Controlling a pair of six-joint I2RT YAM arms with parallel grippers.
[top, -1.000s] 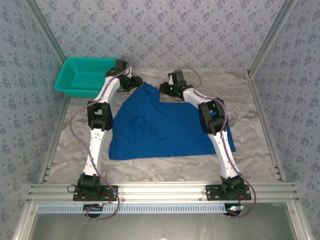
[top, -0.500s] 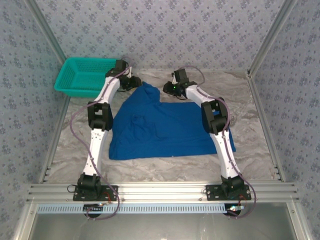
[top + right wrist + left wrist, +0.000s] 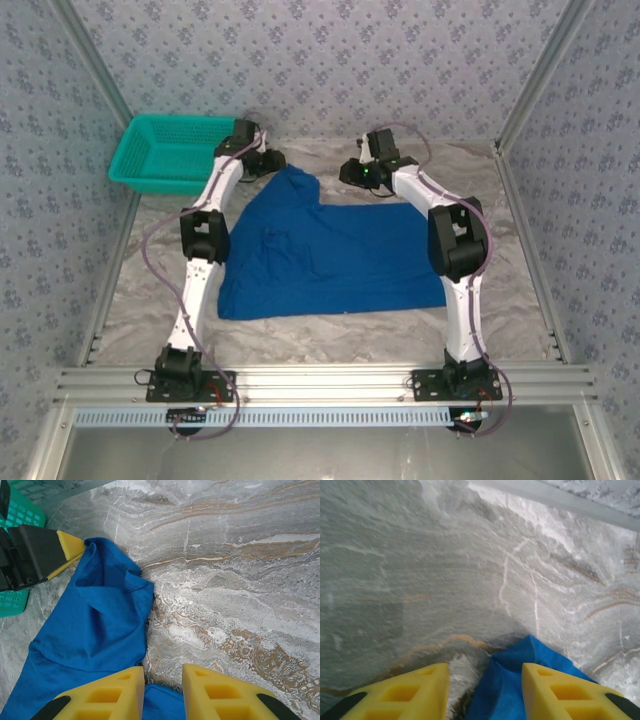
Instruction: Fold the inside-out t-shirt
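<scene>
**Cloth between both pairs of fingers**

My left gripper [image 3: 485, 675] sits low at the far left tip of the inside-out t-shirt [image 3: 320, 260], just beside the teal basket [image 3: 165, 150]. Its yellow fingers [image 3: 410, 692] stand parted. The blue tip lies in the gap, up against the right finger, and a strip of bare marble table [image 3: 455, 555] shows beside the left one, so nothing is clamped.

My right gripper [image 3: 163, 675] has only a narrow gap, with blue cloth lying in the gap at the bottom edge of the wrist view. I cannot tell whether I am pinching it or only straddling it.

The shirt lies spread flat on the table between my two arms, one peak reaching toward the left gripper.

Since a second ago, my right elbow has swung outward to the right and that gripper has shifted back and right. My left arm has hardly moved. The visible part of the shirt looks the same.
</scene>
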